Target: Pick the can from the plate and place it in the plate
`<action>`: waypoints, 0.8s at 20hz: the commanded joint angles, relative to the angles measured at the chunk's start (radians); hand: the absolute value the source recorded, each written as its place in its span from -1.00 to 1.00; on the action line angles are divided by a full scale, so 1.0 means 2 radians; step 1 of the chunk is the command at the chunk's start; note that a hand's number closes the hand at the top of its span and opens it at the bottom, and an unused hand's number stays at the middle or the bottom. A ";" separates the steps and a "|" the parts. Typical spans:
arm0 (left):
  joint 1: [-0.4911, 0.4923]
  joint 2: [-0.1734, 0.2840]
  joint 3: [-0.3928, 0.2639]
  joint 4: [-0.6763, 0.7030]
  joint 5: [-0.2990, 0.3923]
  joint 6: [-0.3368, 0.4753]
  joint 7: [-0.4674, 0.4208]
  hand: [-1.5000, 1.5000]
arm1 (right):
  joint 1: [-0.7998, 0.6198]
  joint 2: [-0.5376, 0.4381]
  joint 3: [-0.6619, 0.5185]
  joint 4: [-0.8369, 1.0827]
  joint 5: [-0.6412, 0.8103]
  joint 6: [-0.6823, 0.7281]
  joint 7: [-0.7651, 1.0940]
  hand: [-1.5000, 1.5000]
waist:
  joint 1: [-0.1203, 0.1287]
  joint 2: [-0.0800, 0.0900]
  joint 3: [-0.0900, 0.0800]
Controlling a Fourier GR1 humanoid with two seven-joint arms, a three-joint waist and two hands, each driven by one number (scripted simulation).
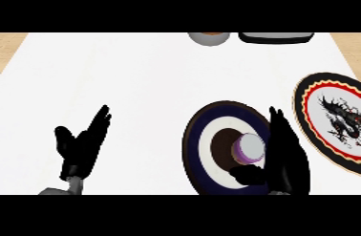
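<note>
Can (251, 148): item of interest, lower right of centre of the frame. Grey top, purple band round its side. It stands on the brown middle of the dark plate (204, 139), which has a navy rim and a white ring. I judge it not yet lifted.

Right hand (285, 156): lower right, just beside the can on its right side. Fingers run straight up the frame over the plate's right edge; thumb reaches in below the can. I read the hand as open, cupped round the can but with nothing in its hold. Whether the fingers touch the can I cannot tell.

Left hand (81, 144): lower left, well apart from both plates. Fingers straight and raised, holding nothing. At rest.

Patterned plate (310, 94): right edge of the frame, partly cut off. Black and red rim, white face with a dark dragon-like figure. Nothing lies on it. I take this as the destination.

Bowl (208, 38) and dark tray (275, 37): top edge, centre and centre right, both cut off. Not involved.

Counter (141, 77): white, wooden strips at the upper corners.

Progress, my judgement: approach made; closing on the can, lift, carry to the right and set-down all remain.
</note>
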 commanded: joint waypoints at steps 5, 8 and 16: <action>0.022 -0.013 -0.009 -0.022 -0.015 0.011 0.033 0.00 | 0.010 0.046 -0.011 0.025 0.015 0.041 0.039 -1.00 | 0.000 0.001 -0.002; 0.019 -0.017 0.004 0.014 -0.010 -0.011 0.011 0.00 | 0.013 0.052 -0.035 0.064 0.008 0.021 -0.004 -1.00 | -0.001 0.002 -0.002; 0.034 -0.019 0.010 -0.025 -0.024 -0.010 0.026 0.00 | -0.038 0.057 -0.042 0.120 0.037 0.063 -0.031 1.00 | 0.002 0.002 -0.002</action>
